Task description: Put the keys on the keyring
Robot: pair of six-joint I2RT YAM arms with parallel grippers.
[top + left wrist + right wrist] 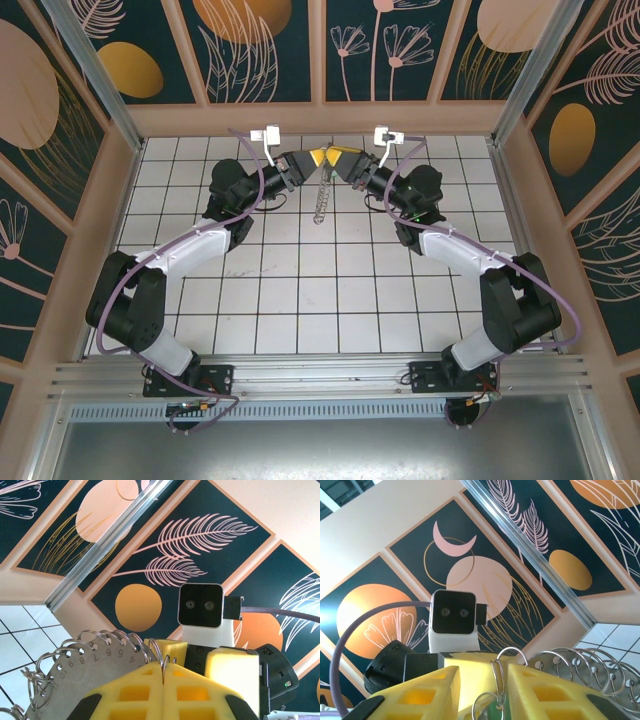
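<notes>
Top external: keyring [320,200] hangs above far tiles [300,255], detail tiny.
Left gripper [162,666]: clamped on keyring wire.
Right gripper [484,674]: fingers apart around a loop [494,675]; grip unclear.
Key [494,712]: green sliver, cut off.

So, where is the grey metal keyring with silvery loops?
The keyring hangs far centre in the top view, above the tiled table, between left gripper and right gripper.

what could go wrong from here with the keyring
1. The left jaws pinch only a thin wire of the grey metal keyring fringed with silvery loops; a slip would drop it.
2. One small silvery loop stands between the right jaws above what looks like the green key head; a misaligned push might bend it or miss.
</notes>
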